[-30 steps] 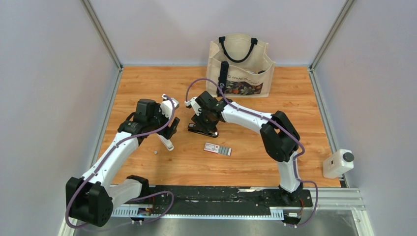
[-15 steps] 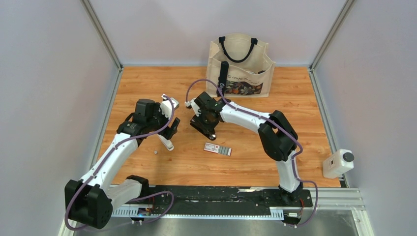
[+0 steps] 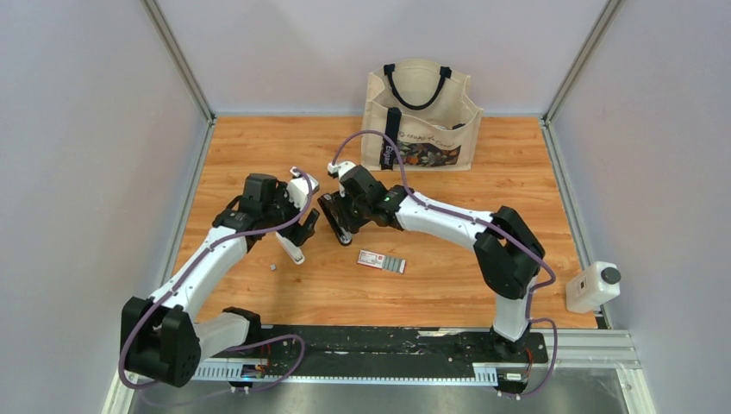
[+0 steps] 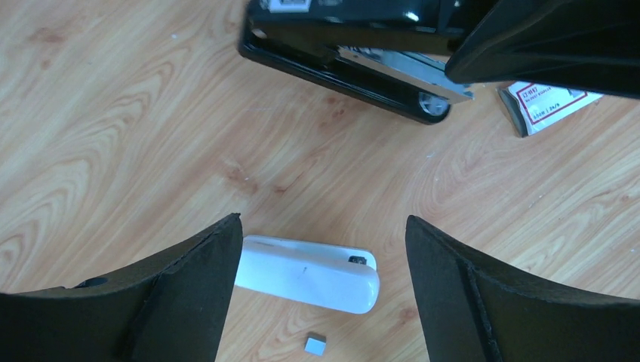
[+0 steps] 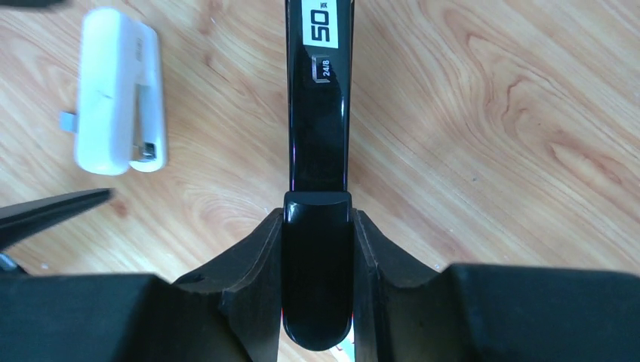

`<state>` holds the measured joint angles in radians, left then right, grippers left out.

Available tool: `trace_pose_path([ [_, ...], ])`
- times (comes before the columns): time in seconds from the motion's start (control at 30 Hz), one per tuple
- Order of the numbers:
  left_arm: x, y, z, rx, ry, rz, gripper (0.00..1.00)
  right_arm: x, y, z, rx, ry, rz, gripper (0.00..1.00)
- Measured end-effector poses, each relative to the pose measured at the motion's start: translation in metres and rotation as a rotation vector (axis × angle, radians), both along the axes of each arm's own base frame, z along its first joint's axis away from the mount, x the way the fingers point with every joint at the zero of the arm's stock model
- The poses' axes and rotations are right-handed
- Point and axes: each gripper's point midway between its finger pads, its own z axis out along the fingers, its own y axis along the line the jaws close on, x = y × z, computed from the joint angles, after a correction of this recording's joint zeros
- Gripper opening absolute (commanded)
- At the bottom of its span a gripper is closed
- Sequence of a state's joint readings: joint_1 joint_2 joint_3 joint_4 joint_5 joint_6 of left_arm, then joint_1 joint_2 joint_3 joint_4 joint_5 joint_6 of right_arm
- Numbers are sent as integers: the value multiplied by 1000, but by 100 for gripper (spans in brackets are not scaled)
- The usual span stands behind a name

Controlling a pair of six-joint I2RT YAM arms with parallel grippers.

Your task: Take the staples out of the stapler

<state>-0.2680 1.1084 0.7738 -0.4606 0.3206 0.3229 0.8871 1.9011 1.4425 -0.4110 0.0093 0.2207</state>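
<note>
My right gripper (image 3: 347, 210) is shut on the front of a black stapler (image 3: 333, 222) and holds it just above the table; in the right wrist view (image 5: 317, 226) the stapler (image 5: 318, 113) points toward me. In the left wrist view the stapler (image 4: 355, 60) shows its metal magazine rail. My left gripper (image 3: 299, 226) is open and empty (image 4: 323, 222), above a white stapler (image 4: 306, 273) that lies on the table (image 3: 289, 248). A tiny silvery-grey piece of staples (image 4: 315, 345) lies beside the white stapler (image 3: 272, 267).
A small red-and-white box (image 3: 381, 260) lies right of the black stapler, also in the left wrist view (image 4: 551, 102). A canvas tote bag (image 3: 421, 116) stands at the back. A white jug (image 3: 593, 286) sits off the table's right edge.
My right gripper has carried the black stapler left toward the left gripper and turned it. My left gripper has shifted slightly right and stays open.
</note>
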Motion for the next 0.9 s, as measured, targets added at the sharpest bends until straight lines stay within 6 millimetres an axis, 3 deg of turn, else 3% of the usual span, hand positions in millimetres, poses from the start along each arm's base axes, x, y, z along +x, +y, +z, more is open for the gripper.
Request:
trace_pose_path([
  [0.1, 0, -4, -12, -1, 42, -21, 95, -2, -1, 18, 76, -26, -46, 0],
  [0.33, 6, -18, -23, -44, 54, -78, 95, -7, -10, 53, 223, -65, -137, 0],
  [0.6, 2, -26, -36, -57, 52, -169, 93, -17, -13, 55, 331, -28, -198, 0],
  [0.9, -11, -38, -35, -94, 61, -282, 93, -18, -7, 65, 423, -16, -236, 0],
])
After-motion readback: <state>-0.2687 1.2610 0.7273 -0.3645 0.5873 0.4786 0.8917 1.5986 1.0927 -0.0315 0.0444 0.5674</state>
